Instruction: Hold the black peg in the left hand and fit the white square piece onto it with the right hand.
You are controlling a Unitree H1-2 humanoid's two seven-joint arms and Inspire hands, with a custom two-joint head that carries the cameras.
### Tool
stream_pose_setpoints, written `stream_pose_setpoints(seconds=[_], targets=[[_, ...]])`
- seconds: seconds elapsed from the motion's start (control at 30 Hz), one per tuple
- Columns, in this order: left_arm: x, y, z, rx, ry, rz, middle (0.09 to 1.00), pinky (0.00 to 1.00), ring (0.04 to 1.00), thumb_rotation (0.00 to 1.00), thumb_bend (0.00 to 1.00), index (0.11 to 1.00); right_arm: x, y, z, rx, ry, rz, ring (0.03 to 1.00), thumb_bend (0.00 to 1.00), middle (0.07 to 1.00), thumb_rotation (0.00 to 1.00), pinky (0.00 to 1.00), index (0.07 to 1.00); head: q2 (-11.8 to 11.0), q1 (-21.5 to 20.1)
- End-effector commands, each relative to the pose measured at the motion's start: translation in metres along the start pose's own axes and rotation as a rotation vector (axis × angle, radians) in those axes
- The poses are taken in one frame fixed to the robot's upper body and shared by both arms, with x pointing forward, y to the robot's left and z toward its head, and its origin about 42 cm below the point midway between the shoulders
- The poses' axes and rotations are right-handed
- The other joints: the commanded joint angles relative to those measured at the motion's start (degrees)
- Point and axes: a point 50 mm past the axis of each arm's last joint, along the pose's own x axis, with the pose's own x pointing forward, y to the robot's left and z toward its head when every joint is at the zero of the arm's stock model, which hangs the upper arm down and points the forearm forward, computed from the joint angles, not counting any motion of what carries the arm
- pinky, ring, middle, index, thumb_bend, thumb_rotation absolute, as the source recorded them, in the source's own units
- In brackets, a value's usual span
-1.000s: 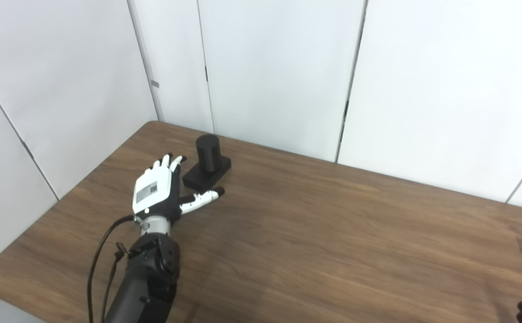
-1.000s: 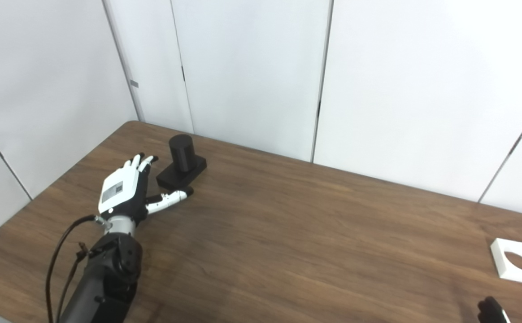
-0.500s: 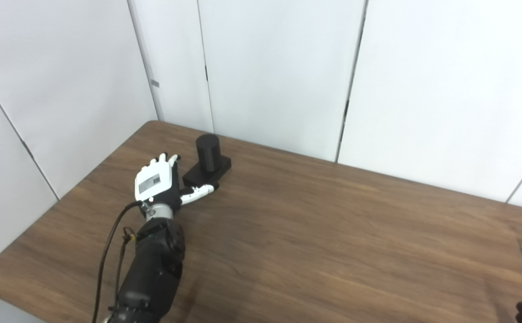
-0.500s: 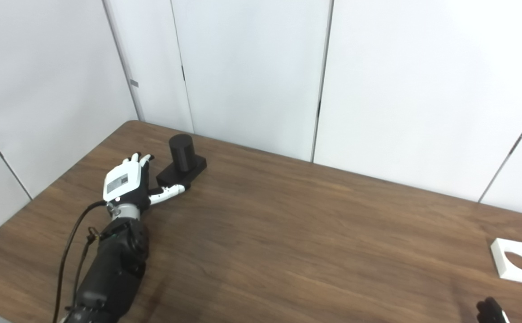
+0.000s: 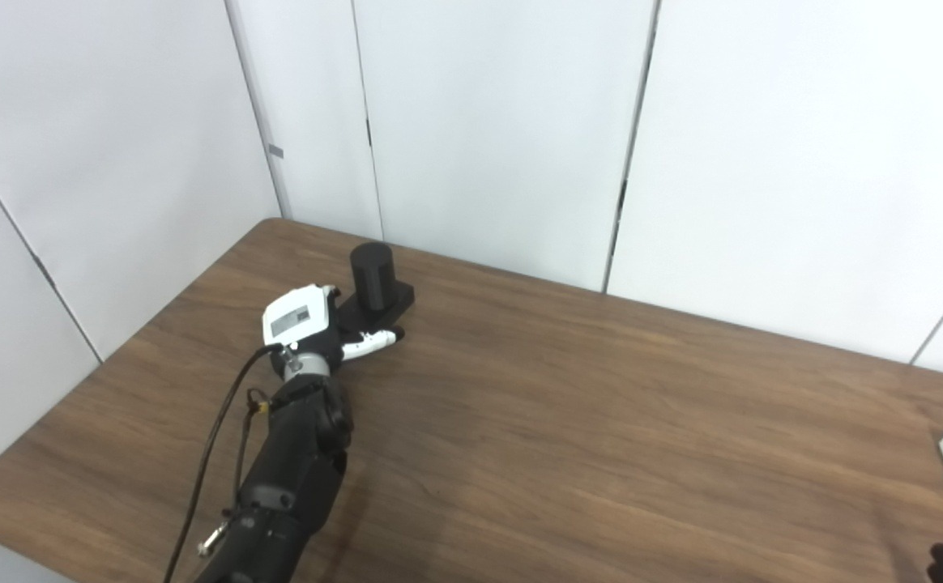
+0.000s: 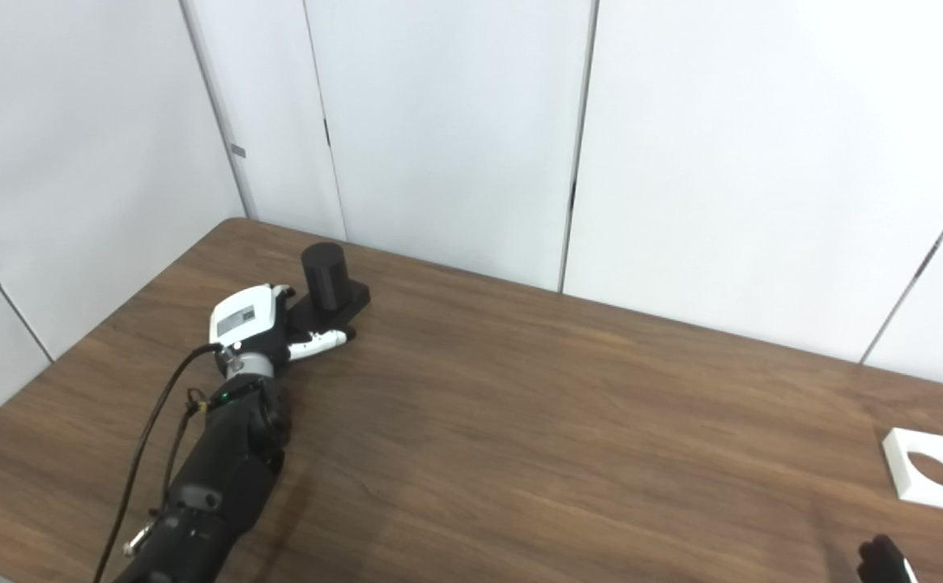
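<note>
the black peg (image 5: 372,274), a stubby upright cylinder on a flat black square base, stands at the far left of the brown wooden table (image 5: 569,421), close to the white wall panels (image 5: 488,121). the left hand (image 5: 303,318), white-backed with dark fingertips, sits at the near-left side of the base, its thumb reaching along the near edge. its fingers are tucked out of sight behind the back of the hand, so whether it has grasped the base or is merely spread against it cannot be told. the low approach suggests a grip on the base, which would leave the cylinder free for the fitting.

the white square piece with a round hole (image 6: 934,482) lies flat at the near right, well apart from the peg. only the right eye view shows its full outline and hole; the left eye view cuts it off at the edge. the right hand (image 6: 885,561) is a dark sliver at the bottom edge, near the piece but not touching it, its state unreadable.
</note>
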Motion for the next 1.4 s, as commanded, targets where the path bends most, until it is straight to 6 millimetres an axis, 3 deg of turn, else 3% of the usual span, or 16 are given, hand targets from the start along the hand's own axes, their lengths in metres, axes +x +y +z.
stream_pose_setpoints(seconds=[0.0,0.17,0.23,0.27,0.3,0.33,0.37,0.4,0.5,0.9,1.07,1.37], targets=[[0.017,0.028,0.015,0.0,-0.032,0.108,0.921,0.94,0.944,0.68,0.91,0.835,-0.002,0.006,0.004,0.015,-0.042,0.006,1.0,0.79,0.963,0.94,1.0,0.958,0.04,-0.01],[0.023,0.022,0.015,0.028,-0.025,0.125,0.888,0.9,0.916,0.65,0.89,0.783,-0.003,0.006,0.004,0.02,-0.045,0.009,1.0,0.78,0.961,0.93,1.0,0.958,0.14,-0.3],[0.023,0.02,0.014,0.014,-0.028,0.152,0.845,0.87,0.885,0.55,0.86,0.724,-0.003,0.006,0.003,0.022,-0.046,0.012,1.0,0.76,0.965,0.94,1.0,0.964,0.14,-0.3],[0.023,0.02,0.013,-0.005,-0.035,0.172,0.796,0.83,0.845,0.42,0.83,0.633,-0.003,0.005,0.003,0.022,-0.045,0.011,1.0,0.76,0.965,0.94,1.0,0.958,0.14,-0.3],[0.023,0.019,0.013,-0.02,-0.041,0.185,0.78,0.82,0.831,0.38,0.83,0.601,-0.003,0.005,0.003,0.022,-0.044,0.011,1.0,0.76,0.964,0.94,1.0,0.956,0.14,-0.3],[0.022,0.019,0.012,-0.047,-0.049,0.204,0.751,0.8,0.813,0.22,0.68,0.538,-0.003,0.005,0.003,0.024,-0.044,0.011,1.0,0.75,0.96,0.94,1.0,0.95,0.3,-0.39],[0.021,0.019,0.01,-0.078,-0.057,0.215,0.751,0.8,0.813,0.22,0.68,0.538,-0.003,0.005,0.004,0.025,-0.044,0.011,1.0,0.75,0.96,0.94,1.0,0.95,0.3,-0.43],[0.021,0.018,0.009,-0.099,-0.063,0.223,0.723,0.8,0.804,0.13,0.59,0.504,-0.003,0.005,0.004,0.026,-0.045,0.011,1.0,0.74,0.959,0.94,1.0,0.949,0.3,-0.43],[0.019,0.018,0.006,-0.142,-0.076,0.237,0.697,0.77,0.786,0.06,0.53,0.482,-0.003,0.005,0.003,0.036,-0.048,0.014,0.997,0.74,0.962,0.93,1.0,0.955,0.36,-0.49],[0.017,0.019,0.0,-0.174,-0.081,0.241,0.667,0.63,0.728,0.04,0.52,0.48,0.0,0.008,0.005,0.038,-0.051,0.007,0.991,0.73,0.965,0.93,1.0,0.955,0.69,-1.79],[0.004,0.025,0.0,-0.198,-0.124,0.191,0.665,0.58,0.713,0.05,0.52,0.481,-0.001,0.013,0.007,0.047,-0.045,0.004,1.0,0.69,0.97,0.95,1.0,0.967,1.44,-4.54],[-0.068,0.036,0.02,-0.265,-0.351,0.125,0.656,0.63,0.735,0.06,0.51,0.483,-0.001,0.018,0.008,0.046,-0.059,0.013,1.0,0.57,0.96,0.98,1.0,0.958,3.1,-8.2]])
